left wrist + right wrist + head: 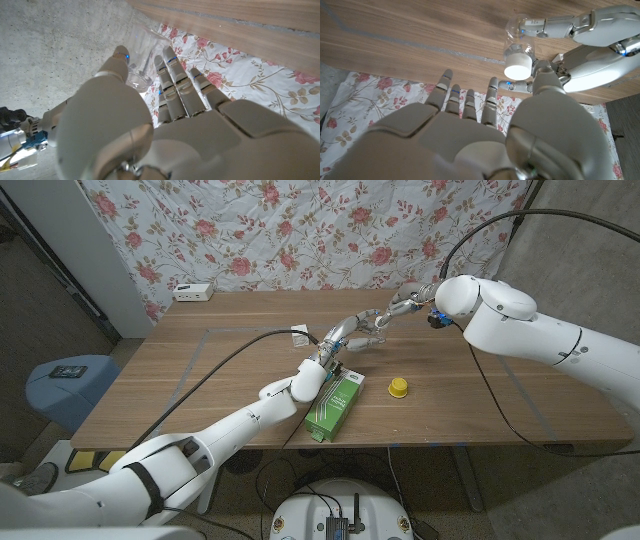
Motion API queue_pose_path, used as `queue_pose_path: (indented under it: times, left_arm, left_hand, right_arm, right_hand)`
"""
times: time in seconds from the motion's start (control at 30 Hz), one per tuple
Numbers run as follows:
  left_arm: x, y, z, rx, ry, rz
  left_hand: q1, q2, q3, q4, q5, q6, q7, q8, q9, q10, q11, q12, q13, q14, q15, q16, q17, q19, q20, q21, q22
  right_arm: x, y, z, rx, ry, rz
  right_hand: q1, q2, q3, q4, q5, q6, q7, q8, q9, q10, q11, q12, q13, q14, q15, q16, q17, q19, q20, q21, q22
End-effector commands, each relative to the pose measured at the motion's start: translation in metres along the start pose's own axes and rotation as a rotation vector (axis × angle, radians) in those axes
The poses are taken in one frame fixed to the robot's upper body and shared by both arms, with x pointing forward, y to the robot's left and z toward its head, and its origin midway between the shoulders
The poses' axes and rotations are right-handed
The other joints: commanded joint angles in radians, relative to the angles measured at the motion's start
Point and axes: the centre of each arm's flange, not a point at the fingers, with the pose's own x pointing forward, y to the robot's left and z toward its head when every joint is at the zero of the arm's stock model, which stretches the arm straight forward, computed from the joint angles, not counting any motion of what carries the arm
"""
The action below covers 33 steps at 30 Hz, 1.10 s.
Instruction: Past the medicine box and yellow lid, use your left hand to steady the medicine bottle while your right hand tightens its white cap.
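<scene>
Your left hand [345, 340] gripped the small clear plastic medicine bottle [516, 44] around its body, at about 12 o'clock from the green cardboard medicine box [334, 406]. The round yellow lid [398, 387] lay at 3 o'clock from that box. The bottle looked light, stiff and slick, so the hold belonged low on the body, leaving the white screw cap [518, 66] free. Your right hand [485, 135] was released, fingers spread, just short of the cap, which you should pinch by its rim
</scene>
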Motion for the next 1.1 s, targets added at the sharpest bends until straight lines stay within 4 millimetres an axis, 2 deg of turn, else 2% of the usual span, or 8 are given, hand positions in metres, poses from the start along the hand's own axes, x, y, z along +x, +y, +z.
queue_pose_path:
  times: [0.03, 0.13, 0.67, 1.1]
  left_arm:
    - [0.0034, -0.0001, -0.0004, 0.001, -0.002, 0.003]
    - [0.0040, -0.0001, -0.0006, 0.001, -0.003, 0.004]
    - [0.0054, 0.0007, 0.0000, 0.004, -0.012, 0.002]
    - [0.0040, 0.0004, 0.0010, 0.003, -0.013, -0.002]
  left_hand:
    - [0.004, 0.008, 0.008, 0.002, 0.006, -0.001, -0.008, -0.004, 0.006, 0.083, -0.079, 0.006, 0.002, 0.009, -0.061, 0.004, 0.003, -0.004, -0.120, 0.004, 0.002]
    - [0.004, 0.009, 0.008, 0.002, 0.006, -0.003, -0.008, -0.004, 0.006, 0.082, -0.078, 0.006, 0.002, 0.009, -0.061, 0.004, 0.003, -0.004, -0.120, 0.005, 0.002]
    - [0.005, 0.008, 0.008, 0.002, 0.006, -0.001, -0.009, -0.003, 0.006, 0.085, -0.080, 0.007, 0.002, 0.010, -0.060, 0.004, 0.003, -0.003, -0.120, 0.005, 0.003]
    - [0.007, 0.008, 0.007, 0.001, 0.006, -0.002, -0.007, -0.003, 0.006, 0.084, -0.075, 0.006, 0.002, 0.011, -0.064, 0.005, 0.004, -0.004, -0.119, 0.004, 0.003]
  right_arm:
    - [0.0040, -0.0020, -0.0002, -0.005, -0.010, -0.004]
    - [0.0045, -0.0022, -0.0007, -0.003, -0.009, -0.006]
    - [0.0089, -0.0007, -0.0014, 0.006, -0.011, -0.020]
    - [0.0073, 0.0001, -0.0003, 0.008, -0.011, -0.036]
  right_hand:
    - [0.035, 0.009, 0.019, -0.001, 0.005, 0.024, -0.022, 0.011, 0.001, -0.003, 0.001, 0.008, 0.002, -0.007, -0.001, 0.004, 0.000, -0.002, -0.001, 0.000, 0.002]
    - [0.052, 0.010, 0.027, 0.000, 0.005, 0.056, -0.028, 0.022, 0.000, 0.000, -0.003, 0.010, 0.002, -0.005, -0.004, 0.006, -0.001, -0.001, -0.003, 0.000, 0.002]
    - [0.073, 0.015, 0.036, 0.006, 0.004, 0.092, -0.039, 0.032, -0.002, 0.017, -0.011, 0.018, 0.001, 0.005, -0.015, 0.010, -0.002, 0.007, -0.013, 0.003, 0.002]
    - [0.091, 0.012, 0.042, 0.010, -0.001, 0.174, -0.049, 0.061, -0.002, 0.040, -0.020, 0.023, 0.001, 0.019, -0.025, 0.015, -0.002, 0.014, -0.017, 0.004, 0.002]
